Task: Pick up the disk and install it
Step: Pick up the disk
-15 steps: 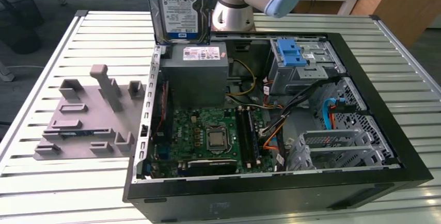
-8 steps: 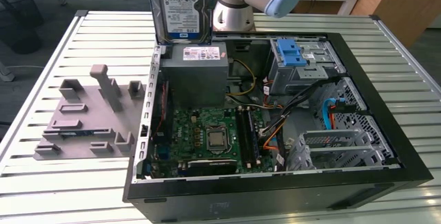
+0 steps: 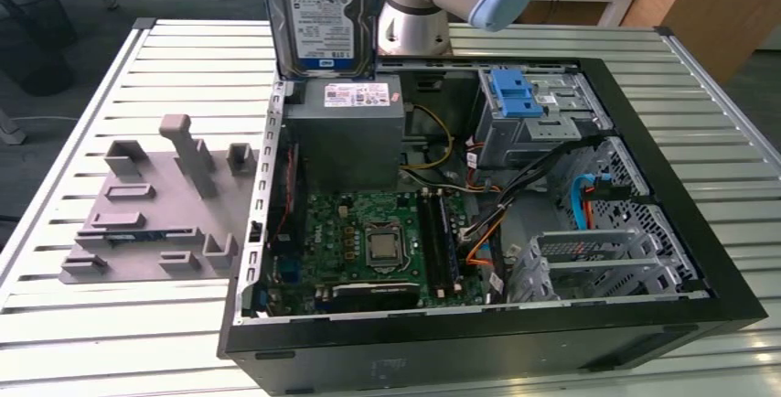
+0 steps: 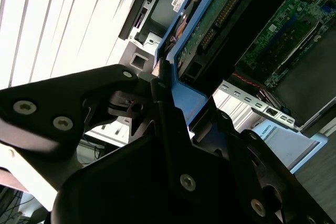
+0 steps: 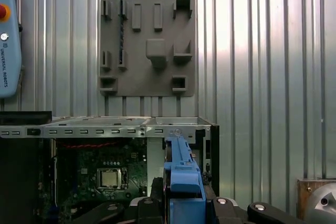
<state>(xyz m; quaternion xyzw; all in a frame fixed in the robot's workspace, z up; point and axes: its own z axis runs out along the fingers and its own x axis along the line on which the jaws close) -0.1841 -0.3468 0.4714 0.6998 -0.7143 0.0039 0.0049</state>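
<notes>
The disk (image 3: 315, 13) hangs upright in the air, its blue-and-white label facing the exterior view, just above the grey power supply box (image 3: 346, 132) at the back corner of the open computer case (image 3: 635, 260). In the second wrist view, my gripper (image 4: 168, 95) is shut on the disk's blue carrier frame, and the disk's green circuit board (image 4: 220, 19) extends beyond the black fingers (image 4: 110, 95). In the first wrist view the disk's blue edge (image 5: 184, 174) sticks out from the gripper (image 5: 182, 199), over the case's rim.
Inside the case lie the motherboard (image 3: 379, 232), cables, and a metal drive cage with a blue latch (image 3: 513, 95). A grey fixture plate (image 3: 153, 214) with raised holders lies on the slatted table (image 3: 73, 342) beside the case. The arm's base (image 3: 415, 13) stands behind.
</notes>
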